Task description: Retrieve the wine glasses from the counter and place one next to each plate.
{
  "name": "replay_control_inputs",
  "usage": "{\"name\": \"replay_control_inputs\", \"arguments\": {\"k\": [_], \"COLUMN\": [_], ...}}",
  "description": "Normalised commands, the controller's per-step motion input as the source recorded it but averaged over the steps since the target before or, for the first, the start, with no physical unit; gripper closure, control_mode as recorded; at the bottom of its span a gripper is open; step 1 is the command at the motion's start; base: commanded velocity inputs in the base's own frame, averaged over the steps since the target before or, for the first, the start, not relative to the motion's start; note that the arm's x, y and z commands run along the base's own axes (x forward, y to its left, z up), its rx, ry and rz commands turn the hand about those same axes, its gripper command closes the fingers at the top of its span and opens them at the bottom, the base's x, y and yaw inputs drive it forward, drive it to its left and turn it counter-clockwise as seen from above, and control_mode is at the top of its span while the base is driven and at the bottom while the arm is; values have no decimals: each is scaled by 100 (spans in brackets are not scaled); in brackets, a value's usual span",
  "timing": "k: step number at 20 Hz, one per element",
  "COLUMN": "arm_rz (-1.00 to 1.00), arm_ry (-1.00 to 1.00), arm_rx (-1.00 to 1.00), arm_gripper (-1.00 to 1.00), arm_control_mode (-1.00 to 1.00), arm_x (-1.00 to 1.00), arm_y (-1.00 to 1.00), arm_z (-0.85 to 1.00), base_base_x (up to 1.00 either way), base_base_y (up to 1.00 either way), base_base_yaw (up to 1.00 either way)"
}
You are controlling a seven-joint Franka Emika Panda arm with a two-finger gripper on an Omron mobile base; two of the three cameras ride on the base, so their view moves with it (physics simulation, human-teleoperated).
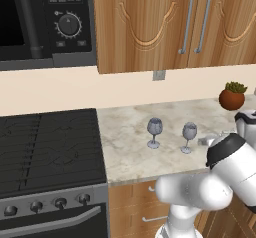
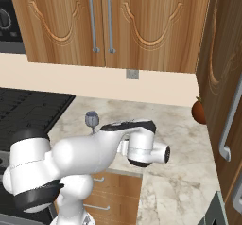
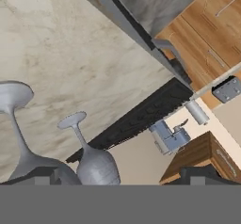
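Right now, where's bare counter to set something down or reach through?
Free: the counter strip between the stove and the left wine glass; also behind both glasses, toward the wall. Crowded: right end, around the right wine glass, potted plant and arm.

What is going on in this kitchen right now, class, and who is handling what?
A white robot arm is reaching over the marble counter beside the black stove. Two wine glasses stand upright on that counter, apart from each other and untouched. The gripper is open and holds nothing; in the hand view both glasses sit close in front of its fingertips. A potted plant stands further back by the wall.
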Motion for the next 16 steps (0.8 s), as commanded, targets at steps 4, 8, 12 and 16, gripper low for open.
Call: {"name": "replay_control_inputs", "arguments": {"k": [4, 8, 12, 16], "arm_rz": [7, 11, 9, 4], "arm_ry": [1, 1, 0, 0], "arm_rx": [0, 0, 0, 0], "arm_gripper": [-100, -100, -100, -100], "arm_control_mode": [-100, -100, -100, -100], "arm_x": [18, 12, 9, 12], "arm_y": [-16, -14, -8, -1], "arm_z": [-21, -23, -12, -4], "base_base_x": [0, 0, 0, 0], "base_base_y": [0, 0, 0, 0], "base_base_yaw": [0, 0, 0, 0]}}
